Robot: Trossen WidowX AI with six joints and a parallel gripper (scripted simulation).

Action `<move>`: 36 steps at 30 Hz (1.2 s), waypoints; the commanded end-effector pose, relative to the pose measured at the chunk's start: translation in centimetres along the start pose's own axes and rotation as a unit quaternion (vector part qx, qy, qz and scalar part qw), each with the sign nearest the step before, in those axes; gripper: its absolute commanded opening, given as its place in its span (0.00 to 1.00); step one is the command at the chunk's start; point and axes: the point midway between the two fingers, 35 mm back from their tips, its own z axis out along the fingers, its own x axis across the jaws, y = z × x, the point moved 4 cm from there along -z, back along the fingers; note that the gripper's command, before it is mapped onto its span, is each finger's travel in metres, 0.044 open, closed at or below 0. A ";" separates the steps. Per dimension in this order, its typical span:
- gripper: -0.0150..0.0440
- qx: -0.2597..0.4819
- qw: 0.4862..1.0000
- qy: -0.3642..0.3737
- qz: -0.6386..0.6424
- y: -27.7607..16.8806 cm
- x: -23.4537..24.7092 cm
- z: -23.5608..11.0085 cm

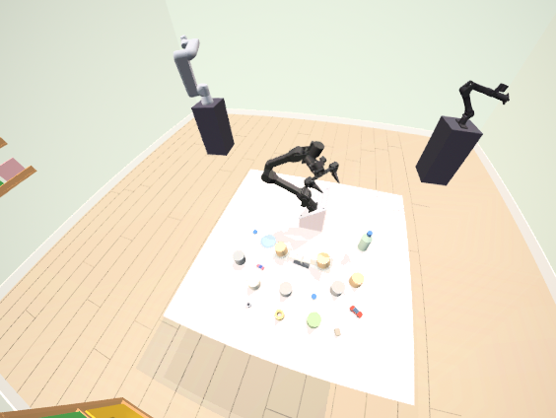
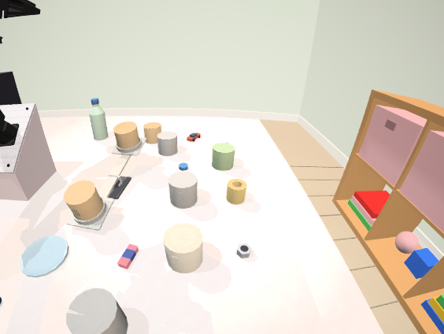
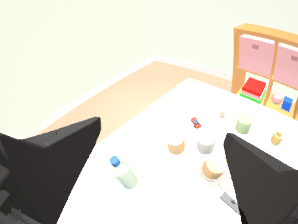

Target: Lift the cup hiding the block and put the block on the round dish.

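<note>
Two tan cups stand on the end plates of a small balance (image 1: pixel 301 259) (image 2: pixel 119 187). One cup (image 1: pixel 281 247) (image 2: pixel 83 201) is next to the pale blue round dish (image 1: pixel 268 241) (image 2: pixel 43 256) and leans a little. The other cup (image 1: pixel 323 259) (image 2: pixel 127 135) (image 3: pixel 213 169) is at the bottle end. No block shows. My gripper (image 1: pixel 325 178) (image 3: pixel 164 131) is open and empty. It hangs high above the arm's pedestal (image 1: pixel 312 219) (image 2: pixel 20 157), well behind the balance, tilted down toward the mat. In the wrist view the dish-side cup is hidden.
A green bottle (image 1: pixel 365 241) (image 2: pixel 98 120) (image 3: pixel 124 173) stands behind the far cup. Several other cups, grey (image 2: pixel 183 190), cream (image 2: pixel 183 248), green (image 2: pixel 223 156) and tan (image 2: pixel 152 131), plus small toys, dot the white mat. A wooden shelf (image 2: pixel 394 189) stands to the right.
</note>
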 end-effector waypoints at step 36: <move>1.00 0.214 0.884 -0.411 0.062 -14.8 -12.7 10.7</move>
